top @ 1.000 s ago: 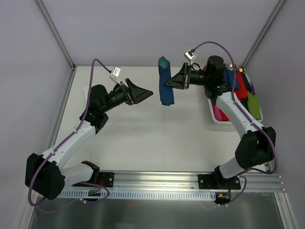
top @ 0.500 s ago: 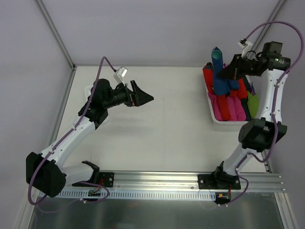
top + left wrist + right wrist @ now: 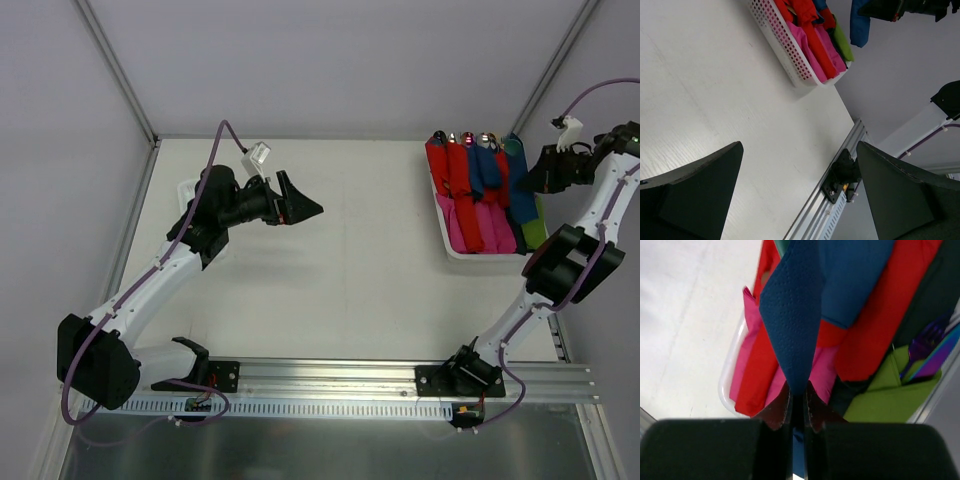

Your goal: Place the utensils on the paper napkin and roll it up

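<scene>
The paper napkin (image 3: 519, 190) is a navy roll, and a teal end of the utensils (image 3: 513, 143) shows at its far tip. My right gripper (image 3: 533, 180) is shut on the roll's middle and holds it over the right side of the white basket (image 3: 450, 246). In the right wrist view the navy napkin (image 3: 792, 315) is pinched flat between the jaws of my right gripper (image 3: 798, 390). My left gripper (image 3: 303, 195) hovers open over the table's left middle, far from the roll. Nothing lies between its fingers in the left wrist view (image 3: 800, 145).
The basket (image 3: 727, 385) holds red (image 3: 452, 180), pink (image 3: 480, 225), lighter blue (image 3: 486, 165) and green (image 3: 890, 400) rolled bundles. A purple fork (image 3: 922, 342) lies at its right end. The enclosure wall stands close behind my right arm. The base rail (image 3: 330, 375) runs along the near edge.
My right arm has swung the navy roll from the table's middle to the right, over the basket. The left gripper has stayed open and turned only slightly.
</scene>
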You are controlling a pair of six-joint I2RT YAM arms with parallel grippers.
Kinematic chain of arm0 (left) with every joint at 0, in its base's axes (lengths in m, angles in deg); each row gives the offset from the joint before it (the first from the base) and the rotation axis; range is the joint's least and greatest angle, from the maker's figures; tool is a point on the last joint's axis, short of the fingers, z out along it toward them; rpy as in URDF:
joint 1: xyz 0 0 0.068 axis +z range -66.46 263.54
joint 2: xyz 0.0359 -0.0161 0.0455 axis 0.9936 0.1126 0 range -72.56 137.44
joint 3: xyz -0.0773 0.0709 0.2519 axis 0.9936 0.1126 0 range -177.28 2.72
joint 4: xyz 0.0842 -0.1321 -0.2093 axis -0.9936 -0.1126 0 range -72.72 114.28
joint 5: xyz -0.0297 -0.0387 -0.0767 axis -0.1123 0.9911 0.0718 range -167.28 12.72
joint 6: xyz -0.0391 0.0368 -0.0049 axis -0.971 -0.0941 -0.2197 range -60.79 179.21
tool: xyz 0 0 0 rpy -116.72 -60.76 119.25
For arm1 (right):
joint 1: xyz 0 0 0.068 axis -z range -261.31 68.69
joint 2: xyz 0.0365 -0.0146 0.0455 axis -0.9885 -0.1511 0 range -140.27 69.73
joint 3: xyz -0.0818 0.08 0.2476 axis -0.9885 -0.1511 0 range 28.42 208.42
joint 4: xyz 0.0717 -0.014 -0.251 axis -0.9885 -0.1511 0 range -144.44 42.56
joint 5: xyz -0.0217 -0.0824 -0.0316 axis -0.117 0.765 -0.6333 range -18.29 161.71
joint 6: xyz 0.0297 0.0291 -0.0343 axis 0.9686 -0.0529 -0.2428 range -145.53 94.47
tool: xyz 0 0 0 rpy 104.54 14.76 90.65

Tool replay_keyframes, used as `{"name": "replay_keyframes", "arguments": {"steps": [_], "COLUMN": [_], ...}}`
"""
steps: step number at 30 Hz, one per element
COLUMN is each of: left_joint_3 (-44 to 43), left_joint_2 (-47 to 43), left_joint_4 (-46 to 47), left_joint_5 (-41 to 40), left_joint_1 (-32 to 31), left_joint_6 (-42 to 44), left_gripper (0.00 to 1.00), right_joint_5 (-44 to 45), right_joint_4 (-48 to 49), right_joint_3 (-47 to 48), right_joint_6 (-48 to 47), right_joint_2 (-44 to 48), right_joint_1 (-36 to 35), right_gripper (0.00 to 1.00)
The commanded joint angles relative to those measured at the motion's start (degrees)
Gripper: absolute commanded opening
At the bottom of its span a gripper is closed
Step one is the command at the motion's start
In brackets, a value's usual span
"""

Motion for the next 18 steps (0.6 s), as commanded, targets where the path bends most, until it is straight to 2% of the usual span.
{"name": "replay_keyframes", "arguments": {"steps": [1, 11, 18], "left_joint_3": [0.53, 0.88, 0.88], "left_joint_2": [-0.55, -0.02, 0.68], "left_joint_4": [2.22, 2.58, 2.93], "left_joint_5": [0.12, -1.46, -1.99], "left_joint_1": [0.08, -1.06, -1.68], "left_joint_6": [0.78, 0.07, -0.28], "left_gripper": [0.99, 0.99, 0.99], "right_joint_5": [2.84, 0.74, 1.00], "right_joint_4": [-20.05, -19.96, -19.96], "right_joint_3": [-2.20, -14.07, -12.50], "right_joint_6": [-5.04, -6.27, -6.18], "right_joint_2": [1.86, 3.54, 0.20], "right_joint_1": [2.62, 5.17, 5.44], "right_gripper": [0.00, 0.00, 0.00]}}
